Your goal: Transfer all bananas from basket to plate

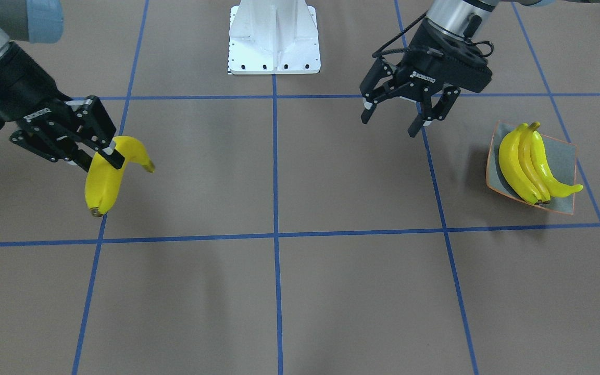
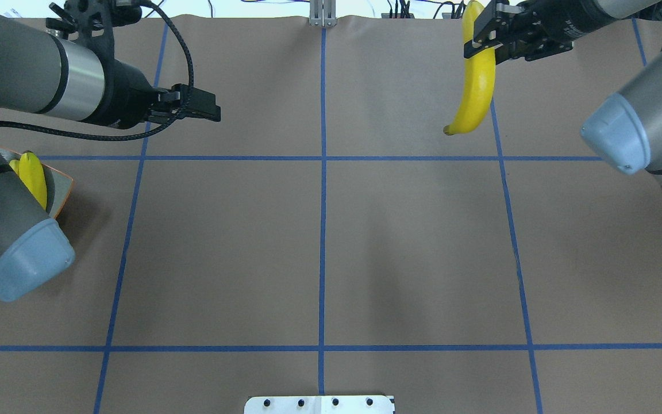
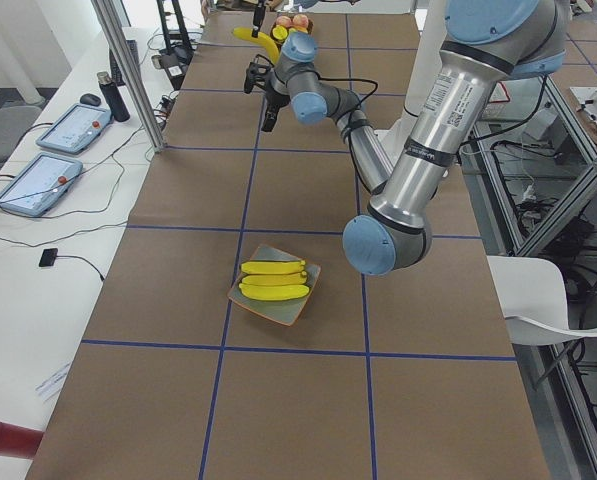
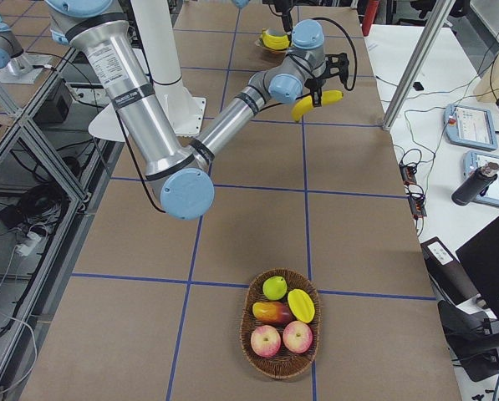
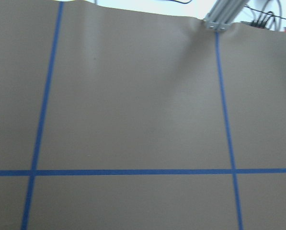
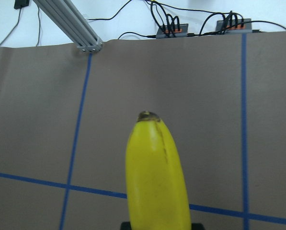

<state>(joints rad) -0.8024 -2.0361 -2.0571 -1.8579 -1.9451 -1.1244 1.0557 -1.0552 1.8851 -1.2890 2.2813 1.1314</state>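
- The right gripper (image 1: 101, 159) is closed across the middle of one banana (image 1: 103, 182) and holds it in the air, off the table (image 1: 279, 291).
- That banana hangs curved from the fingers, with one dark tip pointing down.
- The left gripper (image 1: 389, 126) has its jaws spread wide with nothing between them. It hovers near the plate (image 1: 563, 151), on the side toward the table's middle.
- Three bananas (image 1: 526, 161) lie side by side on the plate, touching one another. One tip reaches past the orange rim.
- The plate sits at the robot's left end of the table.
- The basket (image 4: 282, 373) sits at the right end, well apart from the plate. It holds two red apples and other fruit.
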